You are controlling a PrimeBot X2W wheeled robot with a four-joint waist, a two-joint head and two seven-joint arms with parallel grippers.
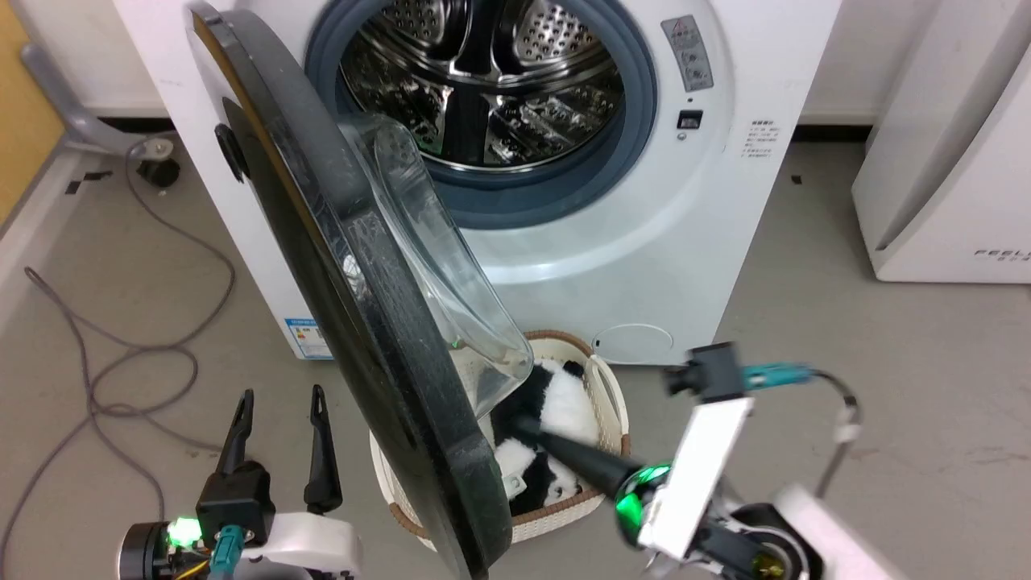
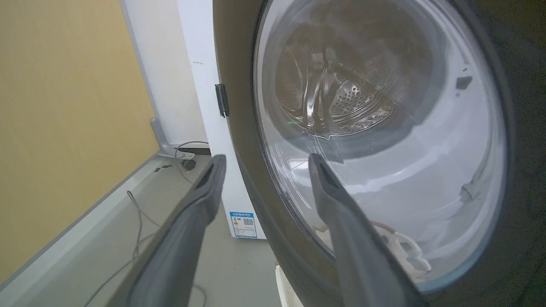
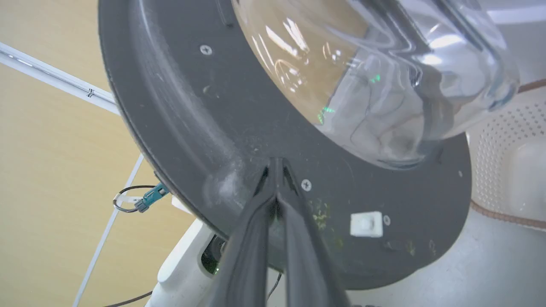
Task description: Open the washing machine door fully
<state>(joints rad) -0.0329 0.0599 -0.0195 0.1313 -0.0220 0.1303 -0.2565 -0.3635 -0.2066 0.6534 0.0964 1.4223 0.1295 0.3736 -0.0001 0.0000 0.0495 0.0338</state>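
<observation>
Black and glossy, the large round washing machine door (image 1: 322,242) (image 2: 405,179) (image 3: 192,106) stands partly open. It is hinged at the left side of the big white front-loading washing machine (image 1: 612,266) (image 2: 204,128) and swung out toward the robot, so the head view sees it almost edge-on. Its clear bulging glass bowl (image 1: 435,266) (image 3: 384,85) faces the right side of that view. Behind it the perforated steel drum (image 1: 483,72) lies exposed inside the grey rubber gasket (image 1: 640,105). A small blue label (image 1: 310,337) (image 2: 243,224) sits low on the machine's front.

The right jaws are together. Their long dark fingers (image 1: 580,459) (image 3: 256,221) are pressed side by side, with the tips in front of the door's matt dark inner face. The tips sit below the glass bowl, just beside a screw (image 3: 305,185) and near a small white square latch piece (image 3: 366,224).

The left jaws are apart and hold nothing. Their fingers (image 1: 239,427) (image 2: 204,192) point upward at the lower left of the head view, on the door's outer side and clear of it. In the left wrist view one finger overlaps the door's window and the other the grey floor (image 1: 846,282) (image 2: 239,264).

A cream woven basket with a brown rim (image 1: 612,403) (image 3: 499,140) sits on the floor before the machine, partly hidden by the door's lower edge. It holds a black-and-white plush toy (image 1: 556,403). A grey cable (image 1: 121,354) loops across the floor at left, and a white appliance (image 1: 942,161) stands at right.
</observation>
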